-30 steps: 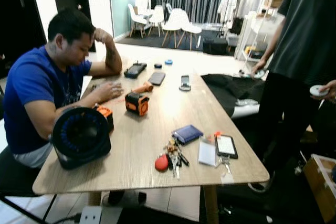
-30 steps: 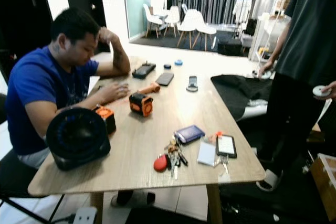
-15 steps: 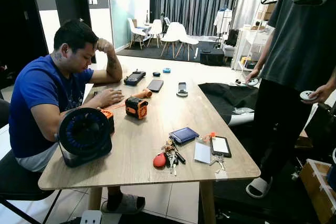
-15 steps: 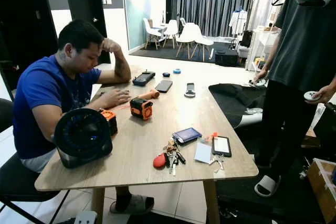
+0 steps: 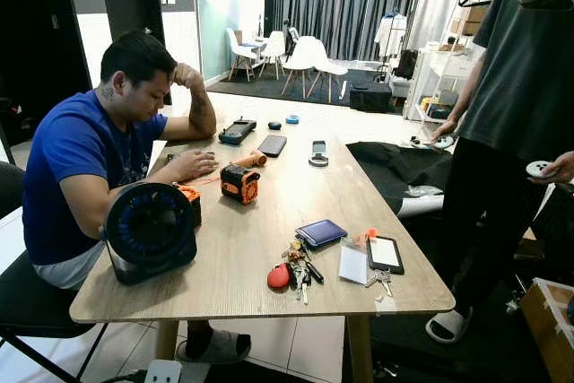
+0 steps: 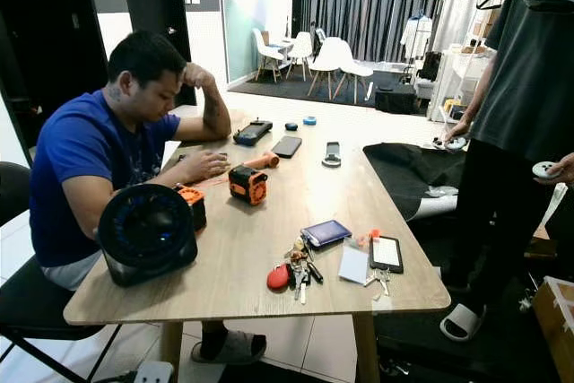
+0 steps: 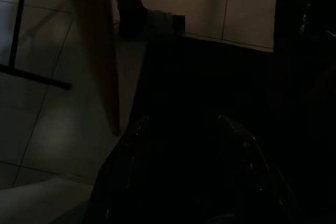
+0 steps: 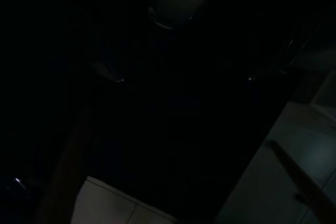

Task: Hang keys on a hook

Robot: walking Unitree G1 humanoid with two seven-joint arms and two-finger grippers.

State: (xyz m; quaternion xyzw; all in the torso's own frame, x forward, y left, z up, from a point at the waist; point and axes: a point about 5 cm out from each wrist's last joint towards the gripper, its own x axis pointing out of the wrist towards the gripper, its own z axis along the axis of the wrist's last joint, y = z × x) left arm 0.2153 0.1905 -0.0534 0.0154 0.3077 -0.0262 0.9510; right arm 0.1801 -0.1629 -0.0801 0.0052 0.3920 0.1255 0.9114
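A bunch of keys (image 5: 297, 271) with a red fob (image 5: 278, 276) lies near the front edge of the wooden table (image 5: 233, 248). A smaller set of keys (image 5: 384, 283) lies beside a black phone (image 5: 384, 254) at the front right corner. In the dim left wrist view my left gripper (image 7: 181, 125) hangs low beside a table leg (image 7: 97, 51), its fingers (image 7: 131, 135) apart with nothing between them. The right wrist view is almost black, with faint glints and some pale floor tiles.
A person in a blue shirt (image 5: 76, 159) sits at the table's left side behind a black fan (image 5: 150, 231). A standing person (image 5: 511, 132) holds white controllers at the right. An orange tape measure (image 5: 239, 183), a blue wallet (image 5: 321, 233) and a wooden crate (image 5: 547, 320) are nearby.
The whole picture has shifted as the camera moved and steadied. The keys and the other things on the table lie where they were.
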